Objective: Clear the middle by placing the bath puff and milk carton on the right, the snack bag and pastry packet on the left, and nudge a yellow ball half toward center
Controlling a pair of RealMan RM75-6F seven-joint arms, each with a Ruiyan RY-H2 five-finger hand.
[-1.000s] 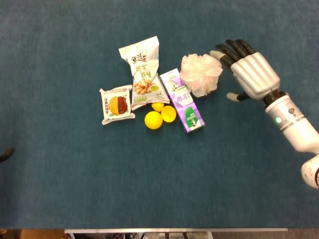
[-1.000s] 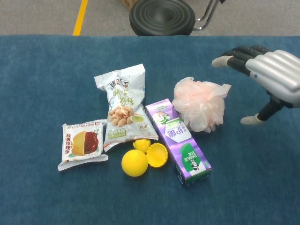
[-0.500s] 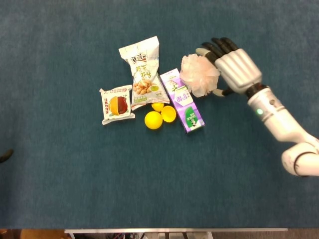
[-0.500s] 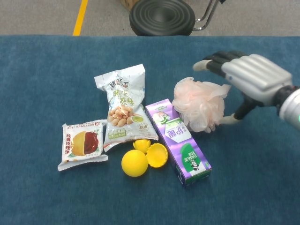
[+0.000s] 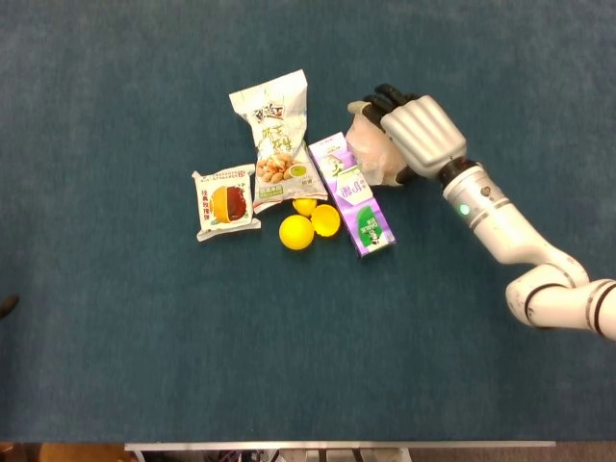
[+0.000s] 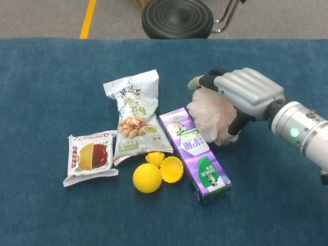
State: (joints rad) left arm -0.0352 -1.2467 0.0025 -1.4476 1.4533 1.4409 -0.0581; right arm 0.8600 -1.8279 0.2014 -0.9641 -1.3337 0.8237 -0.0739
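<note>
My right hand (image 5: 419,135) (image 6: 246,92) arches over the pink bath puff (image 5: 371,154) (image 6: 210,115), its fingers curled across the top and the thumb against the puff's right side; it grips the puff on the cloth. The purple milk carton (image 5: 354,197) (image 6: 197,154) lies flat just left of the puff. Further left lie the snack bag (image 5: 277,140) (image 6: 134,115) of nuts and the pastry packet (image 5: 226,202) (image 6: 91,158). Yellow ball halves (image 5: 296,232) (image 6: 147,178) cluster between carton and packet. Only a dark sliver of the left hand (image 5: 5,306) shows at the left edge.
The blue cloth table (image 5: 144,366) stretches wide to the left, right and front of the cluster. Its front edge (image 5: 337,446) runs along the bottom of the head view. A black round stool (image 6: 177,18) stands behind the table.
My right hand has moved left from beside the puff onto it, and its fingers have curled around it. The puff looks squeezed narrower. The other objects have not moved.
</note>
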